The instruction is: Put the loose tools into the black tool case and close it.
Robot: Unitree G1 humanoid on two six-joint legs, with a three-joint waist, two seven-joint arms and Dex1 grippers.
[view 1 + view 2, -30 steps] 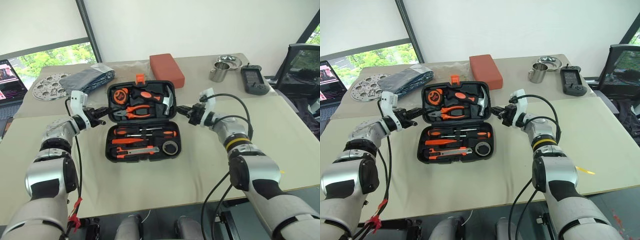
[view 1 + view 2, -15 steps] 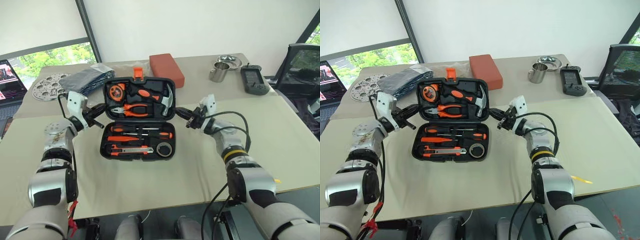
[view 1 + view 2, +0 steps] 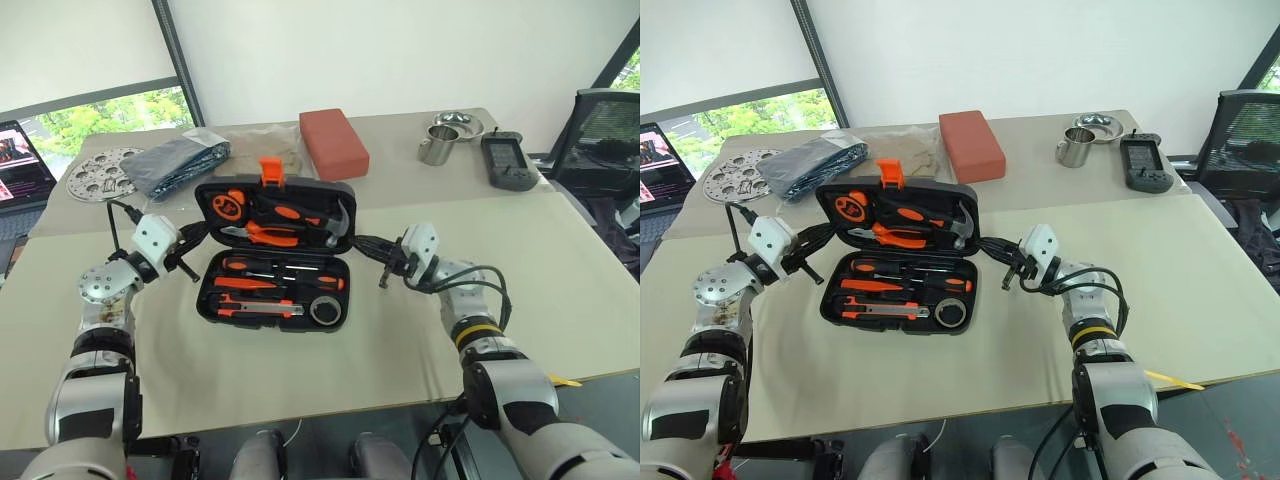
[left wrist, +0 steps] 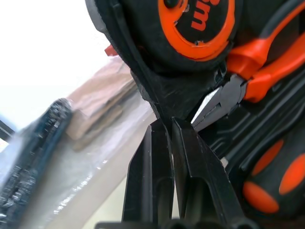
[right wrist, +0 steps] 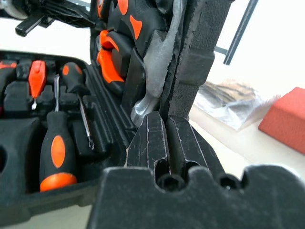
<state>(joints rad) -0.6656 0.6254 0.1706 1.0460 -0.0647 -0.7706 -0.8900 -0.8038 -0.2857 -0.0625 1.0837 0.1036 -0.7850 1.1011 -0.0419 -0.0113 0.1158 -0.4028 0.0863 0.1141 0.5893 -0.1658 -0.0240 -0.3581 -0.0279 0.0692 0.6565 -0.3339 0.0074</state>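
The left gripper [image 3: 193,235] is pinched tight on the lid's rim at the case's nine o'clock side; the right gripper [image 3: 362,241] is pinched on the lid's rim at three o'clock, next to the hammer [image 3: 336,217]. Between them the black tool case [image 3: 275,322] stands half open at the table's centre, its lid [image 3: 273,187] tilted up off the table and an orange latch [image 3: 271,170] rising from the lid's far edge at twelve o'clock.

The lid holds a round orange tape measure [image 3: 223,206], orange-handled pliers [image 3: 262,233] and the hammer. The base tray lies flat and holds two black-handled screwdrivers [image 3: 285,267], a slim orange screwdriver [image 3: 250,283], an orange-and-black utility knife [image 3: 256,307] and a dark grey tape roll [image 3: 322,310], each seated in its slot.

Beyond the case, at one o'clock, lies a red-orange block [image 3: 333,141].
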